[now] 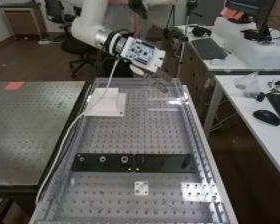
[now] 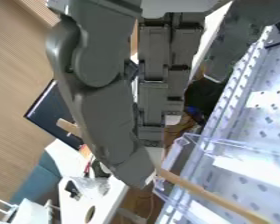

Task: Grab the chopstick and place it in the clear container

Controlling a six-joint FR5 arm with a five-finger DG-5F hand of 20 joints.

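Observation:
In the high view, the hand (image 1: 158, 81) is above the bench's far end, right of the white block. In the wrist view, the hand (image 2: 111, 115) is shut on a thin light wooden chopstick (image 2: 214, 196). The chopstick slants past the fingertips, and part of it is hidden behind the hand. A clear container (image 2: 242, 145) with see-through walls stands on the perforated bench close to the chopstick. Its walls are hard to tell from the bench's glare, and I cannot tell whether the chopstick is over its opening.
A white block (image 1: 107, 102) stands at the bench's far left, with a white cable running past it. A black bar (image 1: 165, 163) with round fittings crosses the bench's middle. A small white plate (image 1: 141, 188) lies nearer. A side desk (image 1: 232, 111) with a mouse stands at the right.

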